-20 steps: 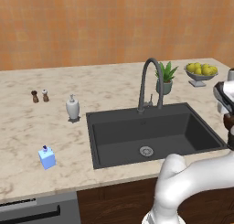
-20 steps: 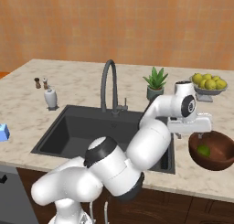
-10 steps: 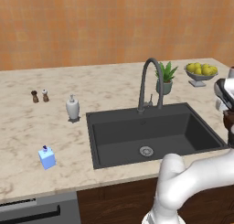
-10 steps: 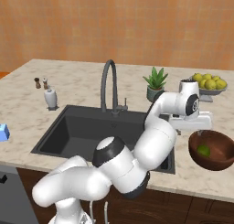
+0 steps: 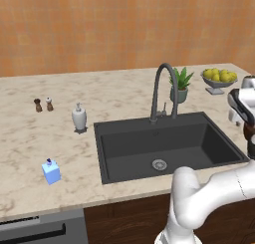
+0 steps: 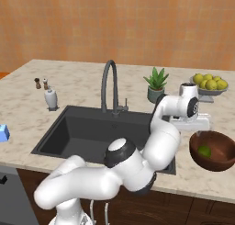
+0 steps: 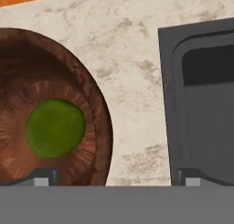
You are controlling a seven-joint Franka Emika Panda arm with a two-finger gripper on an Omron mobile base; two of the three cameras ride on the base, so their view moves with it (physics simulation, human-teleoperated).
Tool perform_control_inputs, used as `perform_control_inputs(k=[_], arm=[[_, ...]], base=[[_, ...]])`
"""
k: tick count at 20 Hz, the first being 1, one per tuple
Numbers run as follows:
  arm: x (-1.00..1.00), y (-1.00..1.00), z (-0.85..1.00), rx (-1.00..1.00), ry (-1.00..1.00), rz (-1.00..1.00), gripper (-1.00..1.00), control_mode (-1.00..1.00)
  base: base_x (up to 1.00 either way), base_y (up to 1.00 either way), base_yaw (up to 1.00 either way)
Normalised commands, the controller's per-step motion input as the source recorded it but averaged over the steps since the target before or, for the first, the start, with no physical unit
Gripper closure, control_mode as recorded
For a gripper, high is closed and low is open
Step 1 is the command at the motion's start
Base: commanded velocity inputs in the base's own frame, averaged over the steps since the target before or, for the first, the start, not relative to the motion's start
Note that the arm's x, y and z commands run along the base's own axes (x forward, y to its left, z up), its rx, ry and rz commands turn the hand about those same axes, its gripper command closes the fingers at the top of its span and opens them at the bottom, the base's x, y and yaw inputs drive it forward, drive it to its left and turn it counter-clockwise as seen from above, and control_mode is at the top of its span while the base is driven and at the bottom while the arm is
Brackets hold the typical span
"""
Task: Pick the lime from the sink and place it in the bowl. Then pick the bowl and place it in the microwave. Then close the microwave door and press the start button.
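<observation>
- Bowl (image 6: pixel 212 150): sits on the counter (image 6: pixel 82 81) just right of the sink (image 6: pixel 87 132), with the lime (image 7: pixel 55 127) resting in its centre.
- Handling, judged: rigid, thick-walled, moderately heavy; lime may roll if tilted. Grasp across the rim wall nearest the sink.
- Gripper (image 6: pixel 197 126): released, jaws fully spread, holding nothing, above the rim.
- Hidden: bowl's far edge cut off; fingertips barely visible.

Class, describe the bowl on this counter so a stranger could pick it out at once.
Start at the dark sink set into the marble counter, then look along the front edge to the side where the fruit dish stands. There sits the bowl, round, thick-walled, reddish-brown wood, holding one lime. The grey footed fruit dish behind it carries yellow lemons instead.
</observation>
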Motion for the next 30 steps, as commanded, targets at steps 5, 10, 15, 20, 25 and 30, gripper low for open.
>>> perform_control_inputs(k=[5, 10, 15, 20, 25, 30], arm=[[0.32, -0.09, -0.32, 0.0, 0.0, 0.0, -1.0, -1.0], [0.21, -0.25, -0.31, 0.0, 0.0, 0.0, -1.0, -1.0], [0.14, -0.28, -0.3, 0.0, 0.0, 0.0, -1.0, -1.0], [0.15, -0.23, -0.28, 0.0, 0.0, 0.0, -1.0, -1.0], [0.01, -0.12, -0.27, 0.0, 0.04, 0.0, 1.0, -1.0], [-0.17, -0.11, -0.16, 0.0, 0.04, 0.0, 1.0, -1.0]], base=[[0.0, 0.0, 0.0], [0.0, 0.0, 0.0], [0.0, 0.0, 0.0], [0.0, 0.0, 0.0], [0.0, 0.0, 0.0], [0.0, 0.0, 0.0]])
